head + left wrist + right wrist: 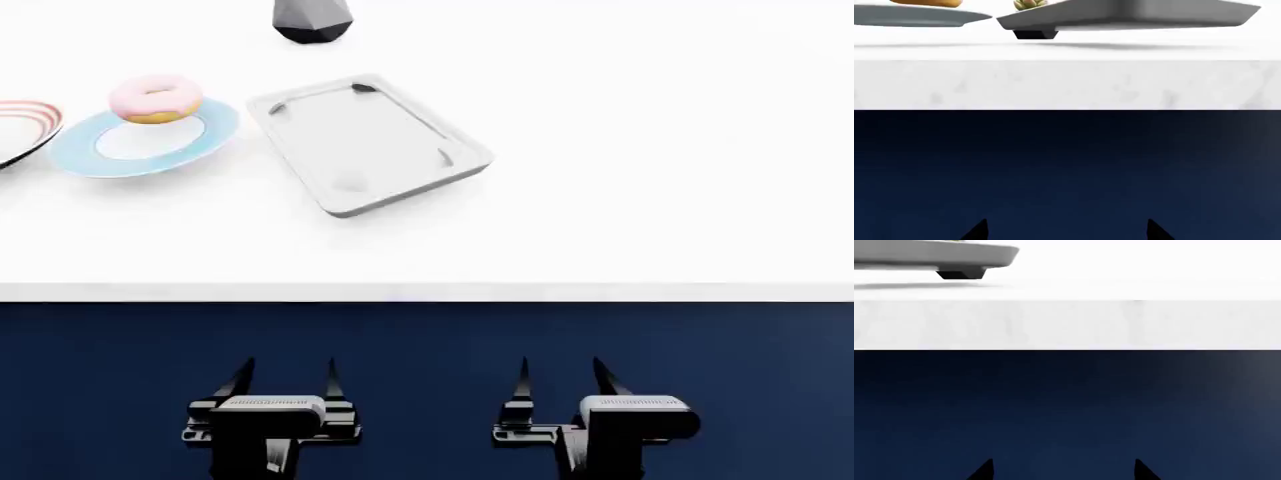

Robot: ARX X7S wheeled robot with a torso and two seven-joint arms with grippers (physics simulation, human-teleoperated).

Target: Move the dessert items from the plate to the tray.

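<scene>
A: Two grippers, both parked low in front of the desk [534, 240] edge. The left gripper [284, 375] and the right gripper [558, 372] each have their fingers spread apart with nothing between them.

B: And the desserts?

A: The pink-frosted donut [156, 98] sits on the far side of the blue-rimmed plate [94, 160], touching its rim area, at the left of the desk. The tray [454, 170] lies just beside that plate to the right, turned at an angle, and looks bare in the head view. I can't pick out the beaded ball from the head; the left wrist view shows a small greenish lump [1030, 4] behind the tray's edge, too cut off to name.

B: What could go wrong from here?

A: Judging by the layout, the reach is the risk. Both arms start below the desk top, so a straight push forward could knock the fingers against the desk's front face. The donut is well to the left, so the left arm is the likelier choice. Coming in low, it might clip the plate's rim and slide the plate, or shove it into the striped plate [24, 128] at the far left.

B: Anything else?

A: A dark faceted object [312, 20] stands behind the tray; an overshoot on the placing move could nudge it.
</scene>
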